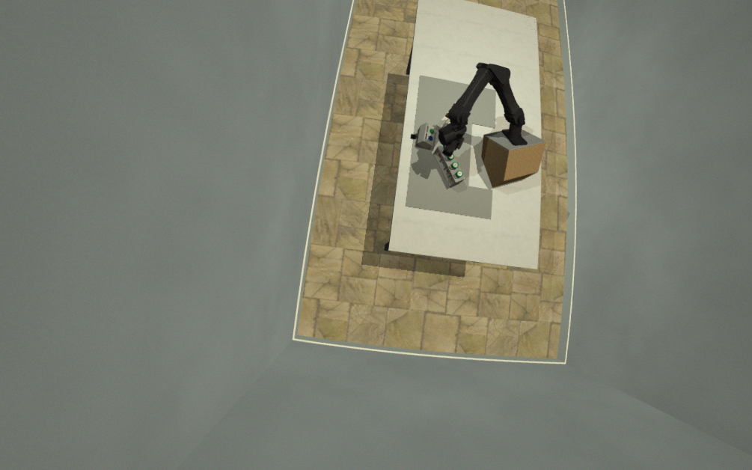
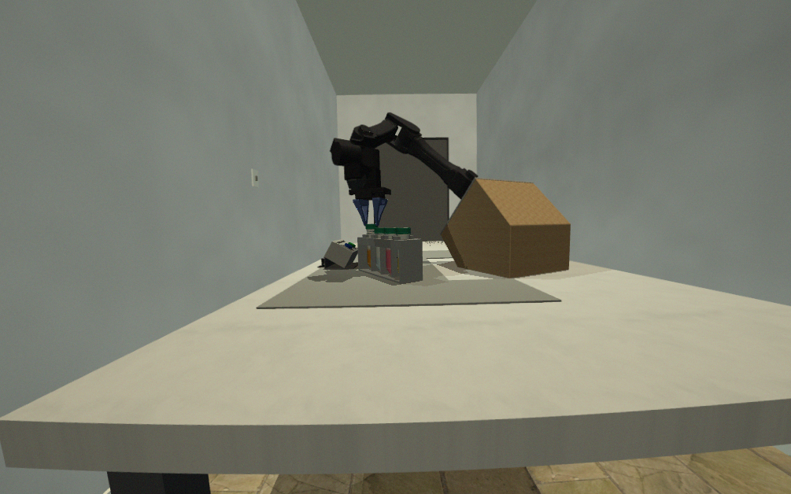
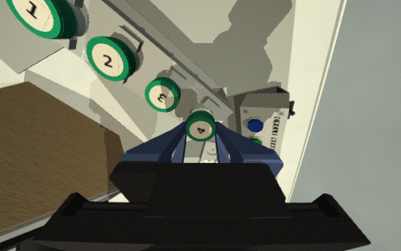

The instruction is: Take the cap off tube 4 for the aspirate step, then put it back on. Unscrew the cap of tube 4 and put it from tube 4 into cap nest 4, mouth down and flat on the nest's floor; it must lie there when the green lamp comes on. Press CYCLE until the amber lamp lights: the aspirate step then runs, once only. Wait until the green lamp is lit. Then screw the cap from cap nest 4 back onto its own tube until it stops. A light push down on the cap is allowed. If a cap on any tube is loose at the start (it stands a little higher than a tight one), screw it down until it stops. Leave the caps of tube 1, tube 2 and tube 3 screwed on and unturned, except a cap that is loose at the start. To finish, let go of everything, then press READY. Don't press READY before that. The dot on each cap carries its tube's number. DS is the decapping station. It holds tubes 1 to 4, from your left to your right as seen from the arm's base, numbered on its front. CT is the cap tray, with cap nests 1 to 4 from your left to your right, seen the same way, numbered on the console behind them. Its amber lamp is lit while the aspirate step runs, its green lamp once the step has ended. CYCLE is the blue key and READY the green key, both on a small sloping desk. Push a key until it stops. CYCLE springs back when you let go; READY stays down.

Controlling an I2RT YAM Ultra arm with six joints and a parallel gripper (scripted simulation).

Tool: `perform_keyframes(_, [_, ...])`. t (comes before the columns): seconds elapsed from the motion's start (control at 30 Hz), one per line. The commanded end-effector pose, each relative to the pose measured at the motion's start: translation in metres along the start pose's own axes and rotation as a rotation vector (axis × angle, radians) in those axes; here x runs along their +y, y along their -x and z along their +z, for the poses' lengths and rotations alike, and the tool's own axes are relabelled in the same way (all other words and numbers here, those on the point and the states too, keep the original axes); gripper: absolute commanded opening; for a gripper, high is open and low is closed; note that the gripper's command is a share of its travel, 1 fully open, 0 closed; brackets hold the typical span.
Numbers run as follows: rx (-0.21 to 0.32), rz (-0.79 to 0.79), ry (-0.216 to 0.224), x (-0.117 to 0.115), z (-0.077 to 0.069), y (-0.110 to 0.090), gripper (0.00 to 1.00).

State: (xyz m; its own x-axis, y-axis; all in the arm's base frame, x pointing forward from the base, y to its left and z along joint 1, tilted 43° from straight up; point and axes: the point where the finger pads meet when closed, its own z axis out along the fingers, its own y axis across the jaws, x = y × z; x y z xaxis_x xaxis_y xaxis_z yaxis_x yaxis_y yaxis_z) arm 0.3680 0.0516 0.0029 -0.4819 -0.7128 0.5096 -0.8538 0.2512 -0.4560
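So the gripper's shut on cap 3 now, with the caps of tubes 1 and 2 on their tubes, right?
Not cap 3: the wrist view shows the gripper shut on cap 4. Cap 3 sits on its tube beside it; caps 1 and 2 are on their tubes.

Matt blue plastic-looking pincer; smooth green-rimmed cap 4 between its fingers; wood-grain box beside; matt table.
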Motion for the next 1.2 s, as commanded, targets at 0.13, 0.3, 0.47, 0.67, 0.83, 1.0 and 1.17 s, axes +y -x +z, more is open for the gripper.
perform_keyframes(0.13, [-0.041,0.018,-0.035,-0.0133,-0.0167,0.0051,0.00])
perform_keyframes(0.3, [-0.040,0.018,-0.034,-0.0134,-0.0166,0.0048,0.00])
perform_keyframes(0.47, [-0.039,0.017,-0.033,-0.0135,-0.0164,0.0046,0.00])
perform_keyframes(0.67, [-0.038,0.017,-0.032,-0.0136,-0.0162,0.0043,0.00])
perform_keyframes(0.83, [-0.037,0.017,-0.032,-0.0137,-0.0161,0.0040,0.00])
perform_keyframes(1.0, [-0.038,0.021,-0.032,-0.0148,-0.0151,0.0041,0.00])
perform_keyframes(1.17, [-0.046,0.021,-0.038,-0.0140,-0.0146,0.0088,0.00])
